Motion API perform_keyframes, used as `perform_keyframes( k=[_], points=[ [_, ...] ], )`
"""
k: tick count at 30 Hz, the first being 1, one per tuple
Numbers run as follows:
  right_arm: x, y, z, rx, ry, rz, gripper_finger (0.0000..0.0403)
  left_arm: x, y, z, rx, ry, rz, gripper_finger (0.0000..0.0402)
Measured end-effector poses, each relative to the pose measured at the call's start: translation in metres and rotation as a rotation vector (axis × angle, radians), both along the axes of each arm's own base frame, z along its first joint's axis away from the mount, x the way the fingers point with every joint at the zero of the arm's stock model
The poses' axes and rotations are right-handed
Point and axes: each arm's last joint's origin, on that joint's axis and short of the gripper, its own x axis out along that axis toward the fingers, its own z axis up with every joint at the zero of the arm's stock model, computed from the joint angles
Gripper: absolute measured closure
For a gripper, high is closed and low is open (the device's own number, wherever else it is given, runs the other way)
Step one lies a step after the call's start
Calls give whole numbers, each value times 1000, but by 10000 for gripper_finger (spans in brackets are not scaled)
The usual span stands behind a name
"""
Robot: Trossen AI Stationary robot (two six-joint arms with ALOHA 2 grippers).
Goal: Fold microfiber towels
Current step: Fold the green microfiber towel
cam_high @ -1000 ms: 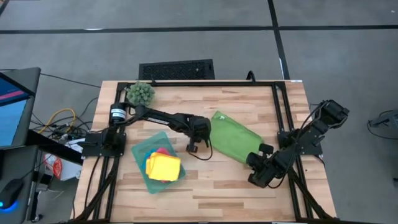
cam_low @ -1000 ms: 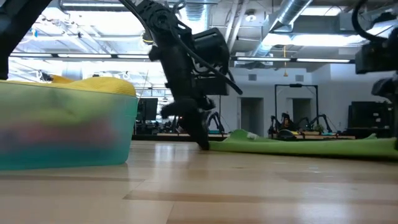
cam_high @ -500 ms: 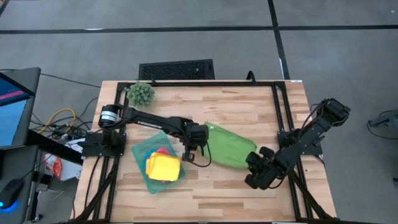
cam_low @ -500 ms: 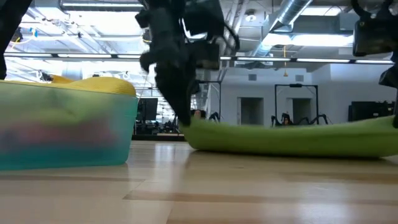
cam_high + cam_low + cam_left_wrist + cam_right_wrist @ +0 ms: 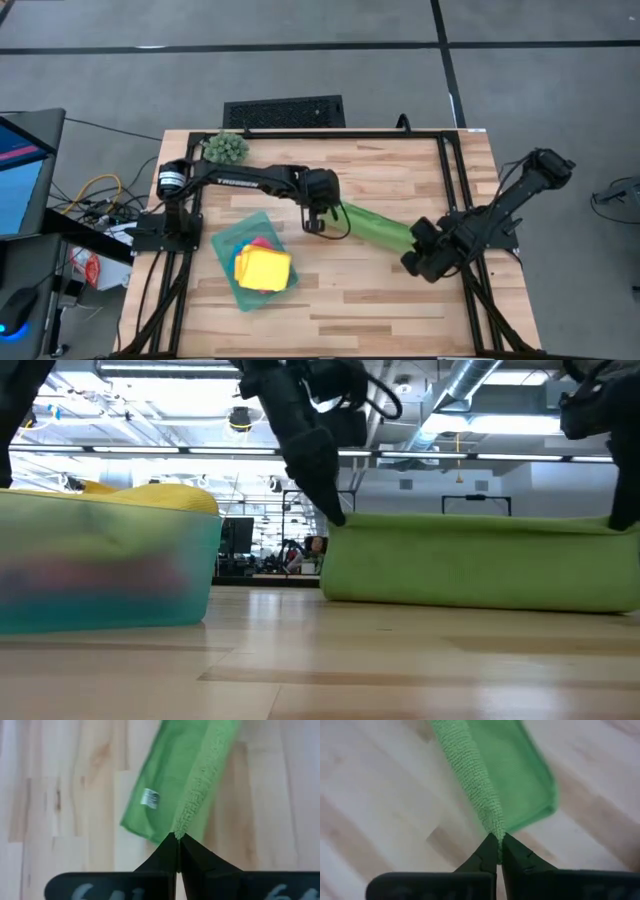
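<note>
The green towel hangs stretched between my two grippers over the middle of the table, its lower edge on the wood in the low view. My left gripper is shut on its left end and my right gripper on its right end. The yellow towel lies on top of the stack in the teal tray, with pink showing beneath it. The blue towel shows at the yellow towel's left edge. My left gripper pinches the green towel's upper corner between its two shut fingers, coming from above. The cloth hangs below it with its label side showing, drawn fairly straight toward the other gripper. My right gripper pinches the towel's other upper corner between its two shut fingers, from above. The cloth hangs down from it, its top edge running level between the two holds.
The teal tray stands at the table's near left. A spiky green ball plant sits at the far left corner. A black frame runs along the far and right edges. Bare wood lies near the front edge.
Both grippers have risen with the green towel's two corners and moved toward the table's far side. The towel, flat on the table a second ago, now hangs as an upright sheet between them, with only its lower edge on the wood.
</note>
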Motion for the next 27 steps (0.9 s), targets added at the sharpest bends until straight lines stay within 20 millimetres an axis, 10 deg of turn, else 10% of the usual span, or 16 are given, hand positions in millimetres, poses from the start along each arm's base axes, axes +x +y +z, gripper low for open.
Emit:
perform_keyframes(
  k=[27],
  points=[
    [30, -45, -24, -51, 276, -85, 352, 15, 30, -56, -42, 72, 72, 401]
  ],
)
